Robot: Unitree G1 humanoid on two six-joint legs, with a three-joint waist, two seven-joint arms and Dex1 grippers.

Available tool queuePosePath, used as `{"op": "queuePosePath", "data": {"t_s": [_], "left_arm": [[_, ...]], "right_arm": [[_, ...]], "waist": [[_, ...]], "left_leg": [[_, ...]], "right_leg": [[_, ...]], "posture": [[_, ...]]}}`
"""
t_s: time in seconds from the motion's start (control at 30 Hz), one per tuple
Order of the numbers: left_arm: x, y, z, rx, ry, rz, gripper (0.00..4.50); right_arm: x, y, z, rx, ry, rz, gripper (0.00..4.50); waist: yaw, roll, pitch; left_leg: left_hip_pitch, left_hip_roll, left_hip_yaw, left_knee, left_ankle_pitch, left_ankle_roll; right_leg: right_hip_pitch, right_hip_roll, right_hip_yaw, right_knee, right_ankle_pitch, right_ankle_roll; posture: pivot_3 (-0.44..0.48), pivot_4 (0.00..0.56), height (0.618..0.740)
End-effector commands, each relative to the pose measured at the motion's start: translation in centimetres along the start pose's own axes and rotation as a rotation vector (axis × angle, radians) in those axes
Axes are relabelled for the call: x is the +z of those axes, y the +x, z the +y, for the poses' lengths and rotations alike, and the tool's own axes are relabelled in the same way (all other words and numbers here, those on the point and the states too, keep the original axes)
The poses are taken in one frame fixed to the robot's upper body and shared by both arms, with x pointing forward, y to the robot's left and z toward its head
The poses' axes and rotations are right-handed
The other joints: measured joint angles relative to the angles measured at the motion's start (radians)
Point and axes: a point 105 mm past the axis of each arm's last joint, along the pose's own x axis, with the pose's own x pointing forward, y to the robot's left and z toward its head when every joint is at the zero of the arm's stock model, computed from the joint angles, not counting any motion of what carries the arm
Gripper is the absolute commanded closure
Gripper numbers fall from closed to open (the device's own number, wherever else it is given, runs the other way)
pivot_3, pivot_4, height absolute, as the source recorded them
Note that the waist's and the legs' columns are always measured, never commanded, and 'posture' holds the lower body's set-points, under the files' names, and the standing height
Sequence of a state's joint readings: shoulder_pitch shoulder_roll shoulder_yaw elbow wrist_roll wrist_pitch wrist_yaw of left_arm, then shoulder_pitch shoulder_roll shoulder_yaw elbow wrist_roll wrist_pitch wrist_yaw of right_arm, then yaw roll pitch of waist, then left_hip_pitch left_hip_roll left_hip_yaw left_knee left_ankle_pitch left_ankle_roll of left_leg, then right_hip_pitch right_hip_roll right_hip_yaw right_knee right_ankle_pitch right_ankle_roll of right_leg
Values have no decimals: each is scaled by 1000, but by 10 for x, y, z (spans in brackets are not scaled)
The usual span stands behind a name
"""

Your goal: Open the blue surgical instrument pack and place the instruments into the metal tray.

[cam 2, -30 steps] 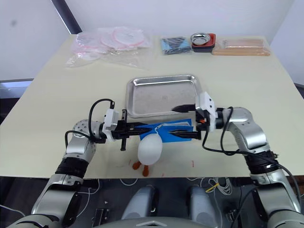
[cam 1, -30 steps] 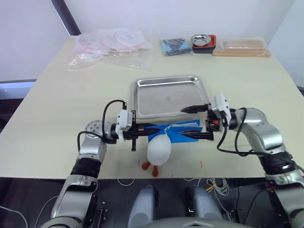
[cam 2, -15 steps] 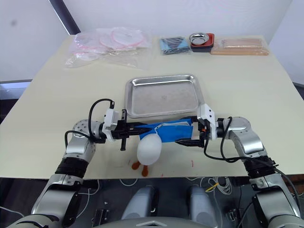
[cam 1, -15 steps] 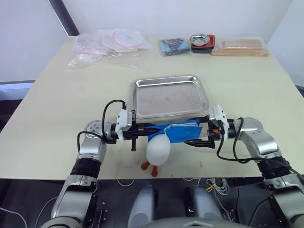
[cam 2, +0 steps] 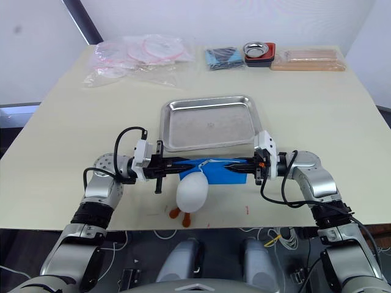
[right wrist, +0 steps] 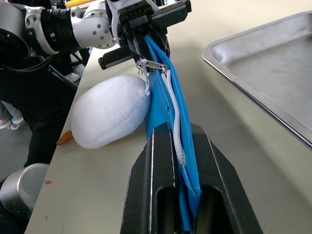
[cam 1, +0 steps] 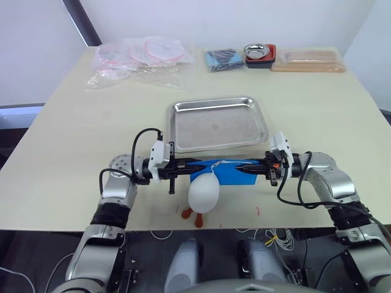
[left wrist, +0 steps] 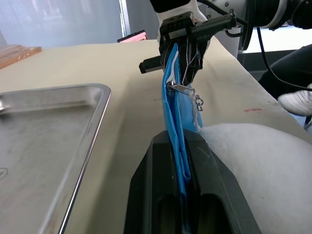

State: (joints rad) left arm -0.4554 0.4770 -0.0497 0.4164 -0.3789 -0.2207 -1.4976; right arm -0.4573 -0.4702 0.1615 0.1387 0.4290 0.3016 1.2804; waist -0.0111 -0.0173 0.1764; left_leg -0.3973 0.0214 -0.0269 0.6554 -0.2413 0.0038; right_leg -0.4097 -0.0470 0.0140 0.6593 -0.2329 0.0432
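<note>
Left eye view: white egg shape touches pack (cam 1: 229,171) beside tray (cam 1: 218,124).

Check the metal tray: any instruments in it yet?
Empty. The metal tray shows bare steel; the blue surgical instrument pack hangs between the left gripper and right gripper.

My left gripper (left wrist: 181,146) and right gripper (right wrist: 176,146) have black fingers, and both pinch the blue surgical instrument pack (cam 1: 225,169), which is bright blue with a whitish zip strip along its edge (a small silver pull shows on it). The metal tray (cam 1: 218,124) is shiny silver-grey. The table (cam 1: 79,134) is pale cream with small red marks near its front edge. A white foam-like egg shape (cam 1: 204,191) sits on orange feet. Far back, a steel bowl (cam 1: 261,52) has a red base.
</note>
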Motion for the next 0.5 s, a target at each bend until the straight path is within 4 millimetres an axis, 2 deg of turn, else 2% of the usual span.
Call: {"op": "queuePosePath", "data": {"t_s": [0.03,0.3,0.33,0.4,0.5], "left_arm": [[-10,5,-7,-28,-37,34,4500],[-5,-3,-3,-7,-91,25,4500],[-3,-5,-1,0,-90,22,3883],[2,-8,3,21,-85,12,3134],[6,-14,4,36,-81,17,1606]], "right_arm": [[18,1,-1,8,-55,-57,4414],[13,0,-2,7,-76,-41,4414],[13,0,-2,8,-77,-42,4500],[13,-1,-2,14,-80,-39,4500],[13,-2,-2,16,-85,-34,4500]], "waist": [[-1,0,0],[-2,0,0],[-3,0,0],[-3,0,0],[-3,0,0]], "left_leg": [[0,0,0,0,0,0],[0,0,0,0,0,0],[0,0,0,0,0,0],[0,0,0,0,0,0],[0,0,0,0,0,0]], "right_leg": [[0,0,0,0,0,0],[0,0,0,0,0,0],[0,0,0,0,0,0],[0,0,0,0,0,0],[-1,0,0,0,0,0]], "posture": [[0,150,740],[0,150,740],[0,150,740],[0,150,740],[0,150,740]]}}
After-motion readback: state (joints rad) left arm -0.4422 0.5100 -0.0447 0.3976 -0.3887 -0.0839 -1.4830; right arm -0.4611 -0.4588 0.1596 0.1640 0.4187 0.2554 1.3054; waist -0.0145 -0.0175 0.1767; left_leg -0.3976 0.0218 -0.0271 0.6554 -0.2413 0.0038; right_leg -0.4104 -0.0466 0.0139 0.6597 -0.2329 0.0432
